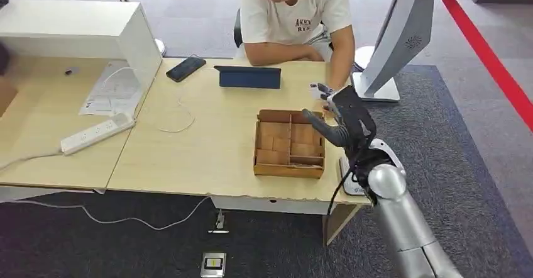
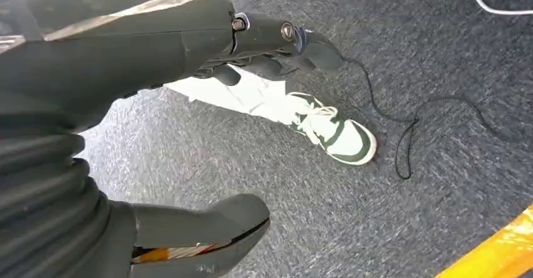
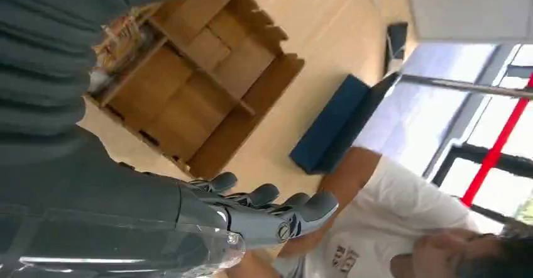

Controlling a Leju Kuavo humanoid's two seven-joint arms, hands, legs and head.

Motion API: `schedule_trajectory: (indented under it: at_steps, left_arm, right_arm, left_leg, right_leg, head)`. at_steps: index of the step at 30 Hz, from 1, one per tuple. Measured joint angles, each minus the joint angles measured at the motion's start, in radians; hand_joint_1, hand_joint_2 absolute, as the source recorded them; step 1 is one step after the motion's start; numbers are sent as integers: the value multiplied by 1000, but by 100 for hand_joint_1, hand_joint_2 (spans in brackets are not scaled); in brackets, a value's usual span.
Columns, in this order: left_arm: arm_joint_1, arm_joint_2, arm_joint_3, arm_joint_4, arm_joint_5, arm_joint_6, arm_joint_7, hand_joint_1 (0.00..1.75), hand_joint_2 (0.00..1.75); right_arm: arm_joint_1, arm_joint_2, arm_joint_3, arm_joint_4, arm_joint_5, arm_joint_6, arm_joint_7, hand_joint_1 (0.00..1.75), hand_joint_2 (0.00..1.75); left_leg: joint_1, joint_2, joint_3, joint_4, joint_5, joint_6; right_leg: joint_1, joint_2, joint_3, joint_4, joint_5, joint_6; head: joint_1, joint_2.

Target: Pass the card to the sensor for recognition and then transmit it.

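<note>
My right hand [image 1: 344, 122] is raised over the table's right edge, just right of the compartmented cardboard box [image 1: 288, 170]. In the right wrist view its fingers [image 3: 270, 205] are spread with nothing between them, above the box [image 3: 251, 117]. Just beyond the fingertips, a small white card-like thing [image 1: 316, 90] sits at the hand of the seated person [image 1: 295, 14]; I cannot tell who holds it. A small white device, possibly the sensor [image 1: 347, 183], lies at the table edge under my forearm. My left hand [image 2: 188, 45] hangs over the carpet, fingers apart and holding nothing.
A dark blue tablet [image 1: 249, 77] and a black phone [image 1: 185, 68] lie at the far side of the table. A white power strip [image 1: 97, 133] and papers lie to the left beside a white cabinet [image 1: 82, 33]. A white stand [image 1: 402, 39] rises at the right. A person's shoe [image 2: 336, 136] is near my left hand.
</note>
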Motion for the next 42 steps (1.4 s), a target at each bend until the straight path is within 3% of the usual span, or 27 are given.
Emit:
schedule_trajectory:
  at_steps: [6, 15, 19, 23, 28, 33, 42]
  left_arm:
    - [0, -29, 12, 0, 21, 83, 60, 0, 175]
    - [0, -64, 28, 0, 26, 94, 74, 0, 175]
    - [0, -73, 29, 0, 26, 100, 74, 0, 175]
    - [-2, -85, 33, 0, 46, 124, 84, 0, 175]
    - [-8, -113, 53, 0, 58, 145, 104, 0, 175]
    - [-10, -121, 54, -1, 54, 140, 93, 0, 175]
    - [-10, -109, 53, -1, 34, 119, 74, 0, 175]
  right_arm:
    - [152, -77, 20, -224, -15, 42, -69, 0, 175]
    - [233, -150, 77, -304, 7, 11, -116, 0, 175]
    - [235, -181, 140, -316, 179, -70, -135, 0, 175]
    - [240, -198, 215, -312, 468, -147, -117, 0, 175]
    - [266, -134, 326, -220, 746, -264, -43, 0, 175]
    - [246, -70, 359, -82, 987, -343, 19, 0, 175]
    - [213, -12, 349, 110, 1094, -395, 64, 0, 175]
  left_leg:
    - [-1, 0, 0, 0, 0, 0]
    - [0, 1, 0, 0, 0, 0]
    - [0, 1, 0, 0, 0, 0]
    - [0, 1, 0, 0, 0, 0]
    - [0, 0, -1, 0, 0, 0]
    - [0, 0, -1, 0, 0, 0]
    - [0, 0, -1, 0, 0, 0]
  right_leg:
    - [0, 0, 1, 0, 0, 0]
    - [0, 0, 0, 0, 1, 0]
    - [0, 0, 0, 0, 1, 0]
    - [0, 0, 0, 0, 0, 0]
    - [0, 0, -1, 0, 0, 0]
    - [1, 0, 0, 0, 0, 0]
    - [0, 0, 0, 1, 0, 0]
  head:
    - [0, 0]
    - [0, 0]
    - [0, 0]
    - [0, 0]
    - [-1, 0]
    - [0, 0]
    - [0, 0]
